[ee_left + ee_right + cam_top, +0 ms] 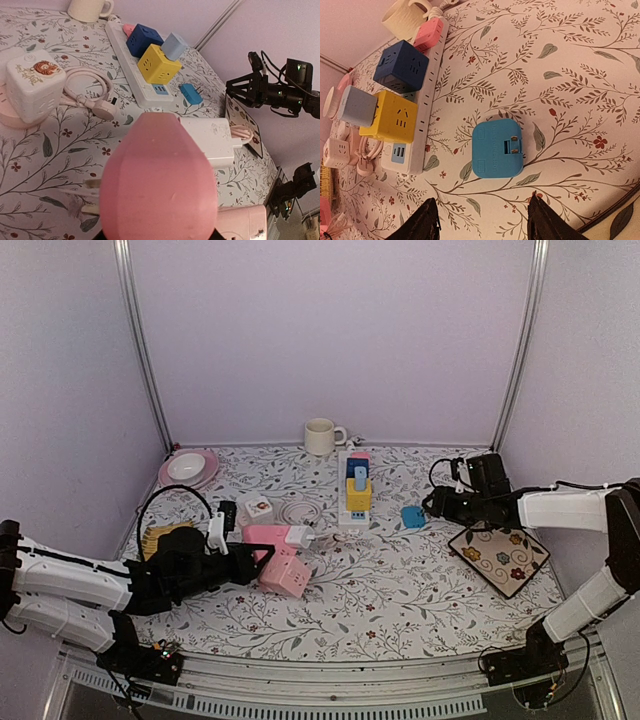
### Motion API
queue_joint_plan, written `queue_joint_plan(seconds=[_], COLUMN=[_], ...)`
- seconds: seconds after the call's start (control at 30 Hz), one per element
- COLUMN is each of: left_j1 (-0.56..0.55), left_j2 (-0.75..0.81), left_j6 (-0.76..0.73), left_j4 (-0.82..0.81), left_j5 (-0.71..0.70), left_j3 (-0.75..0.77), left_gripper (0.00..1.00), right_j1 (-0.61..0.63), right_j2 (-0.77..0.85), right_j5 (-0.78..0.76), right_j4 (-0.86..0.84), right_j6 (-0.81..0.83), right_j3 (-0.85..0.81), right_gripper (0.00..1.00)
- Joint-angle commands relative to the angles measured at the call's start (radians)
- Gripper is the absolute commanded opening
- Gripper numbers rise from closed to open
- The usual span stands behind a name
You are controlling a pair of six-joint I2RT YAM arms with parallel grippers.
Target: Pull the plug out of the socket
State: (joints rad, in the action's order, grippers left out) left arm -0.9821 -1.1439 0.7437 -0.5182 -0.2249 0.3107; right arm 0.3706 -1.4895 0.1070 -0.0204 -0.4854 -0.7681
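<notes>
My left gripper [250,558] is shut on a pink cube plug [267,538]. In the left wrist view the pink cube plug [157,180] fills the bottom centre and hides my fingers. A metal prong sticks out on its left side. A white charger [207,141] with a pink cable sits against its right side. A second pink socket cube [287,576] is joined to the held plug, up off the table. My right gripper [485,225] is open and empty, and hovers over the table beside a loose blue plug [497,149] that lies prongs up. That gripper also shows at the right of the top view [435,505].
A white power strip [352,510] holds yellow [358,496], dark blue, grey-blue and pink cubes. A cream mug [321,436] stands at the back, and a pink plate with a white bowl [188,468] at the back left. A white picture cube [257,507], a coiled cable [297,510] and a floral tray [498,557] are also here.
</notes>
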Motion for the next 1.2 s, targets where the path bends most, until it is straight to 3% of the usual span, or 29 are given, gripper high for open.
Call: queue_joint_plan(seconds=[0.0,0.33,0.8,1.07,1.17], left_j1=[0.008,0.016,0.017,0.038,0.054], left_j2=[0.006,0.004,-0.015,-0.087,-0.140], left_j6=[0.019,0.038,0.030,-0.026,0.016], left_j4=[-0.105,-0.107,-0.104,-0.115,-0.159], left_j5=[-0.003,0.005,0.018,-0.012,-0.035], left_j3=[0.012,0.038,0.077,0.169,0.182], left_gripper=[0.00,0.00,0.00,0.00,0.00], right_j1=[0.025,0.122,0.418,0.433,0.432], right_j2=[0.050,0.233,0.352,0.311,0.323], right_j5=[0.049,0.093,-0.033,-0.020,-0.025], right_j4=[-0.010,-0.065,-0.100,-0.100,-0.018], right_j6=[-0.006,-0.076,-0.207,-0.245,-0.264], right_j3=[0.023,0.116,0.175,0.118,0.066], right_gripper=[0.64,0.76,0.78,0.81,0.83])
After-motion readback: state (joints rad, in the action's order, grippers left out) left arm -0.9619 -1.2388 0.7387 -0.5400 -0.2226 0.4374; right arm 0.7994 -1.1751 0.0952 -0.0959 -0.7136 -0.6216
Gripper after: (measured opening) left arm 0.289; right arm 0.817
